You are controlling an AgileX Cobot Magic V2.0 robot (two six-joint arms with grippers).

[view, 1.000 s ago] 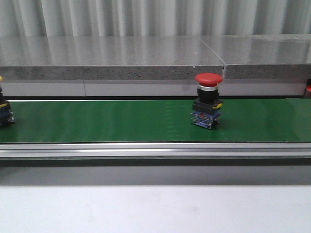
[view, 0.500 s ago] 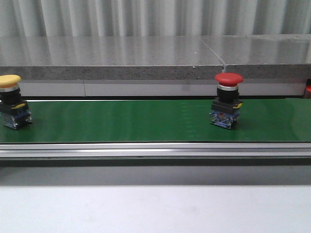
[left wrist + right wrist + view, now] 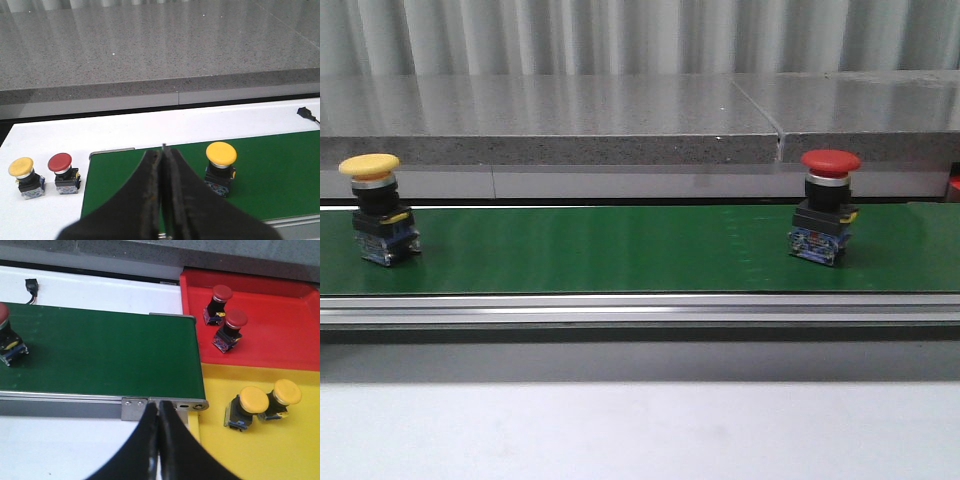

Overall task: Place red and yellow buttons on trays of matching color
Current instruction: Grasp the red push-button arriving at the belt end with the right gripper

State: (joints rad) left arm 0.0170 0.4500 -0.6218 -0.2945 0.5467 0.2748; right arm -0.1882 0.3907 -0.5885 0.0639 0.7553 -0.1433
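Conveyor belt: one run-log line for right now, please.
belt: yellow button left, red button right, both upright | left hand shut, empty | right hand shut, empty

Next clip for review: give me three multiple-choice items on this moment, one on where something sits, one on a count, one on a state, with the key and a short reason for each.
1. Where does the red button seen in the front view stand?
A. On the green belt, toward its right end
B. In the red tray
C. On the white table beside the belt

2. How many buttons lie in the yellow tray?
A. None
B. Two
C. Four

3. How do the right gripper's jaws stand?
A. Wide open
B. Shut on a button
C. Shut with nothing between them

Key: 1 A, the red button stands upright on the green belt near its right end. 2 B, the right wrist view shows two yellow-capped buttons in the yellow tray. 3 C, the right gripper has its jaws pressed together, holding nothing.
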